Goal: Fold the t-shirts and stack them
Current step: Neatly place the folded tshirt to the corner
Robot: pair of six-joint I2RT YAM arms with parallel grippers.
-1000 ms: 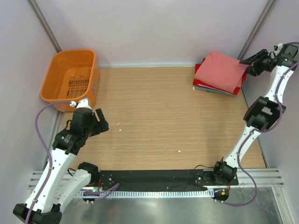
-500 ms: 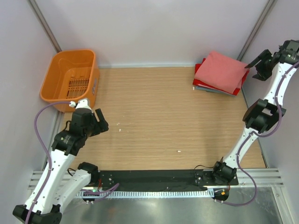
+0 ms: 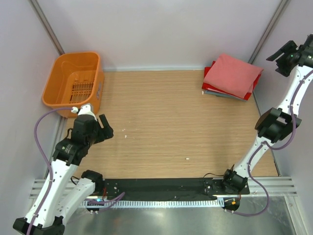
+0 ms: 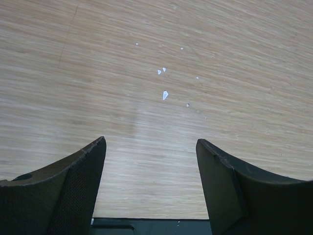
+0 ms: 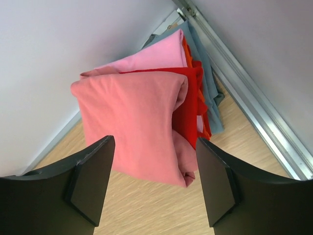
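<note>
– Salmon-pink shirt [image 5: 129, 125] on top, folded, at the far right corner of the table [image 3: 161, 112], close to the wall [image 5: 49, 49]. Under it are a red shirt [image 5: 188, 110], a pale pink shirt [image 5: 156, 56] and a grey shirt [image 5: 208, 73] at the bottom. How would that pile handle?

– Softly, I'd judge. Thin cloth, light, no stiffness. A pinch on one layer would likely lift just that layer and let its fold fall open. The edges don't line up either: the red one pokes out toward the metal rail [image 5: 254, 112], the grey one beyond it.

– So where would you take hold?

– To square the top one, at a folded edge, where the cloth is doubled and gives the fingers something to bite, not at a loose hem. For the whole pile, low, under the grey, with both sides supported, or it will sag.

– And the hands?

– The right gripper [image 5: 154, 142] hangs above the pile, jaws wide apart, nothing between them, clear of the cloth. The left gripper [image 4: 150, 142] is well apart from all that, over bare wood near the orange basket [image 3: 73, 81], jaws likewise spread and empty.

– Anything left to fold?

– No loose shirt shows on the table.
</note>
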